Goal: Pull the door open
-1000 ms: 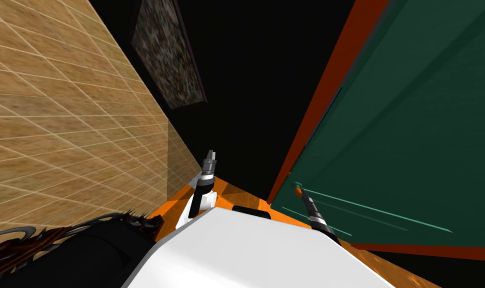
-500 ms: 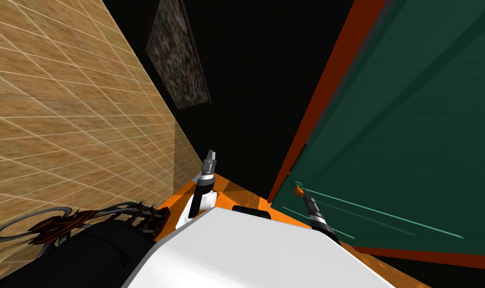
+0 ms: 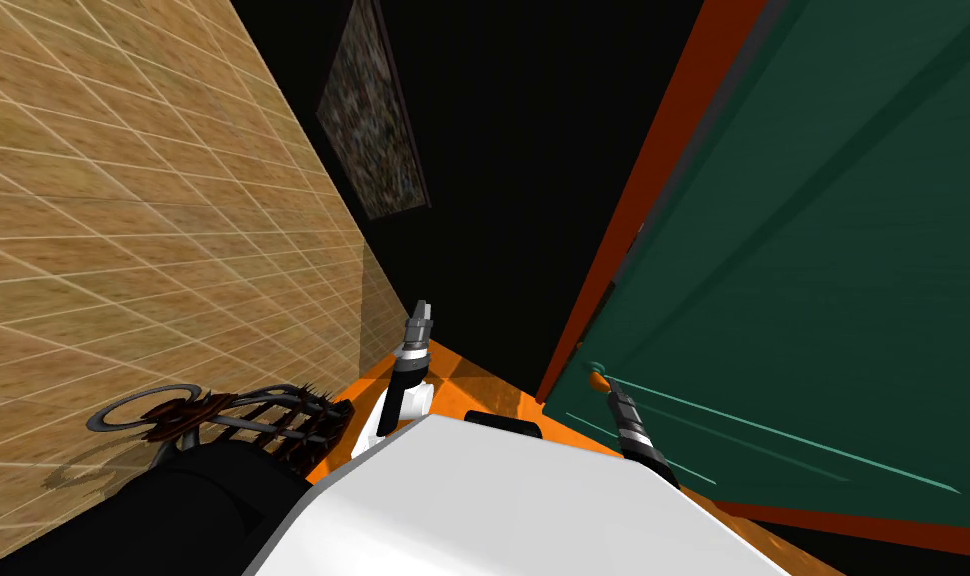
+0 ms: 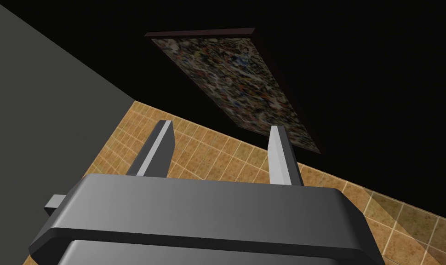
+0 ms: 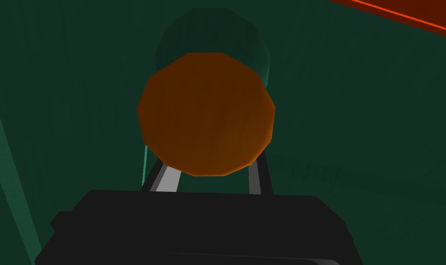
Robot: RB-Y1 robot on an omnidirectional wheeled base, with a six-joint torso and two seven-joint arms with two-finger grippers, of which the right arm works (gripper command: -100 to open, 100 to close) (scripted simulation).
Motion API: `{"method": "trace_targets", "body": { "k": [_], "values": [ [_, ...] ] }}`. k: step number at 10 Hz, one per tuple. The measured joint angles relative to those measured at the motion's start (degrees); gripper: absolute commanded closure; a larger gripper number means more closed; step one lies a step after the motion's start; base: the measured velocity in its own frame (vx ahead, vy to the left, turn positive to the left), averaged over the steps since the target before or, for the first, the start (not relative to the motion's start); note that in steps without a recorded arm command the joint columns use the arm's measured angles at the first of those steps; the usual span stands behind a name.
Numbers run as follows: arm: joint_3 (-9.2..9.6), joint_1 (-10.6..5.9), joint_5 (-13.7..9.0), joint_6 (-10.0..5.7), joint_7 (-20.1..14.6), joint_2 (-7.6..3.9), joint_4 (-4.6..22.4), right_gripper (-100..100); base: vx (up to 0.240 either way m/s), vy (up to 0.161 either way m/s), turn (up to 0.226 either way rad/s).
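Door (image 3: 803, 250), dark green, stands on the robot's right, its orange knob (image 5: 206, 112) clenched in the right jaws; left jaws idle, released. Pull should follow the door's arc, steadily, lest the round knob slip.

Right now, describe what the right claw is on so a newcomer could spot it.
Find the dark green door in its red-orange frame, on my right. Near its frame-side edge sits a round knob, gripped by my right claw. It is the only orange thing on the green panel.
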Motion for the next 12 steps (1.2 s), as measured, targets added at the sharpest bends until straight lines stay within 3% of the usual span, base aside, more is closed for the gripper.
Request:
{"method": "trace_targets", "body": {
  "k": [1,5,12],
  "values": [
    [0.22,-0.61,-0.6,-0.18,-1.4,-0.18,0.9,100,-0.057,-0.016,0.107],
    [1.11,-0.38,-3.3,1.01,-6.5,-0.17,0.0,100,-0.056,-0.016,0.068],
    [2.97,-1.69,-8.8,1.22,-16.1,-0.74,2.4,100,-0.06,-0.018,0.086]
  ]
}}
